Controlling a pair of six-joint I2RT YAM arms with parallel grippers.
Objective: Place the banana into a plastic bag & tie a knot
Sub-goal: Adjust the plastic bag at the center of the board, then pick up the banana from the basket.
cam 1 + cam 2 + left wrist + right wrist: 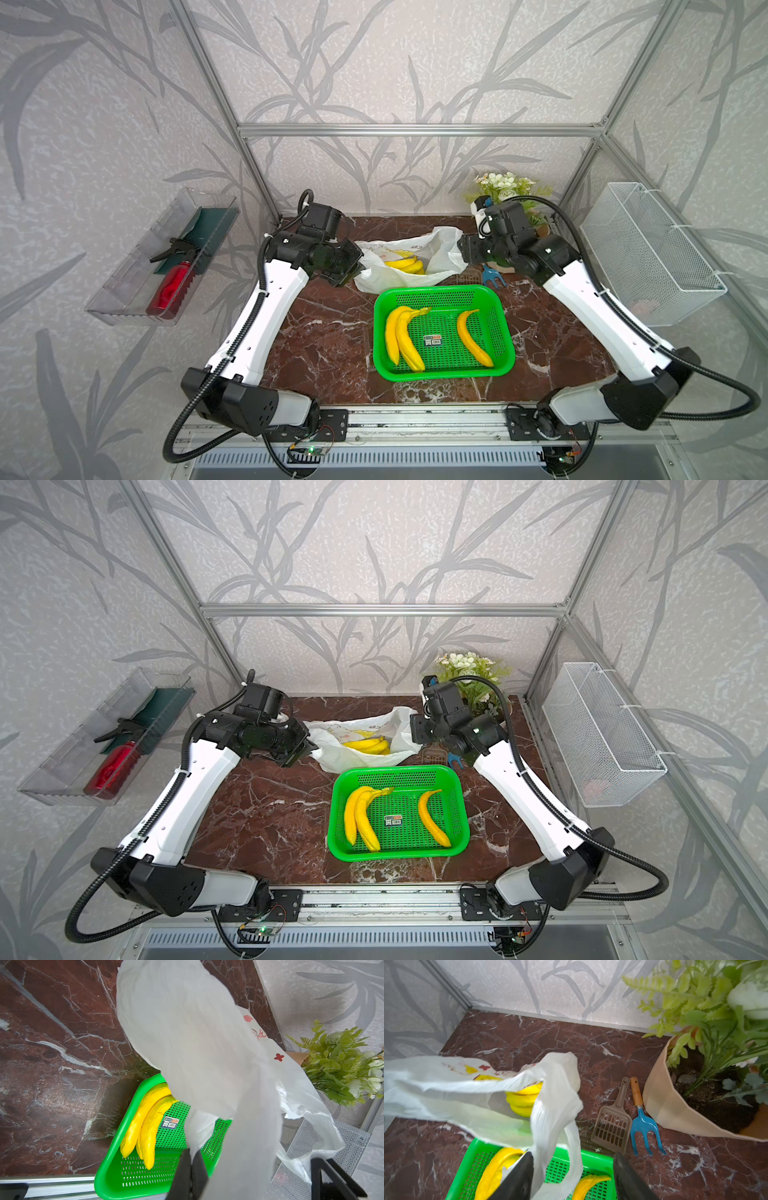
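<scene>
With the left claw [193, 1153] clamped on the plastic bag [197, 1043], the right claw [573, 1155], jaws apart, should pinch the handle loop [556, 1118] between them firmly.

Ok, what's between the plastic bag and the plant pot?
A brown slotted scoop and a blue hand fork, side by side; clearest in the right wrist view.

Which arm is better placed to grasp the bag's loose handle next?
Right, probably. The right gripper is open with a handle of the plastic bag hanging between its jaws; the left gripper grips the bag's other side.
</scene>
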